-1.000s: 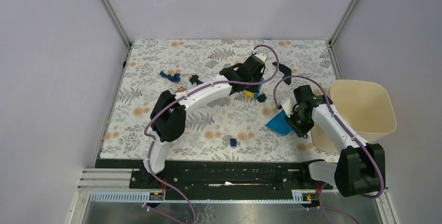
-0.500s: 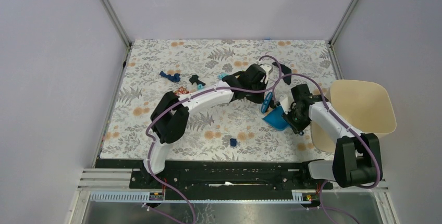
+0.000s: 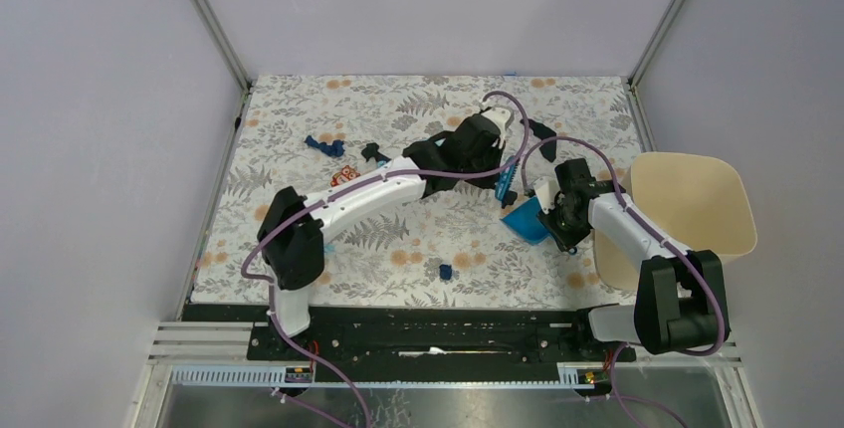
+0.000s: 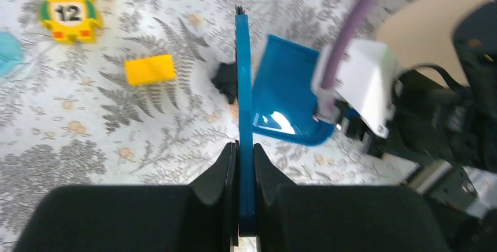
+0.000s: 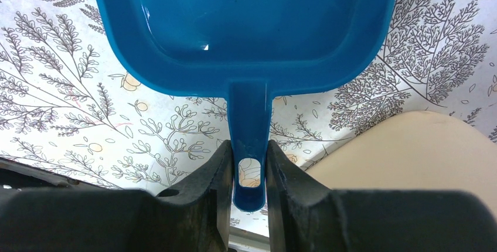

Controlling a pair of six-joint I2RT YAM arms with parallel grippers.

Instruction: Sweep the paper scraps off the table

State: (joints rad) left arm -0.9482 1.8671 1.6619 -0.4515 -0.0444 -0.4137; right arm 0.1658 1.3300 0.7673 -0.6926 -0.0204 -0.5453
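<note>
My left gripper [image 4: 243, 146] is shut on the thin blue brush [image 4: 242, 88], whose black bristles point away from me. A dark paper scrap [image 4: 225, 82] lies against the brush, just left of the mouth of the blue dustpan [image 4: 287, 102]. My right gripper [image 5: 249, 146] is shut on the dustpan's handle [image 5: 249, 117], and the pan [image 5: 246, 23] looks empty from here. From above, brush [image 3: 510, 182] and dustpan [image 3: 526, 221] meet at the table's [image 3: 299, 249] right middle. More paper scraps lie at the far left [image 3: 324, 144], beside it [image 3: 372, 152], and near the front [image 3: 445, 271].
A beige bin [image 3: 692, 204] stands off the table's right edge, close behind the right arm. A yellow block [image 4: 150, 69] and an owl toy [image 4: 65, 7] lie left of the brush. A small red and yellow toy [image 3: 343, 174] sits beside the left forearm. Another dark wad [image 3: 542, 131] lies far right.
The left arm swung the brush right and nearer, up to the dustpan, pushing the dark scrap along. The right arm shifted the dustpan slightly left and away.
</note>
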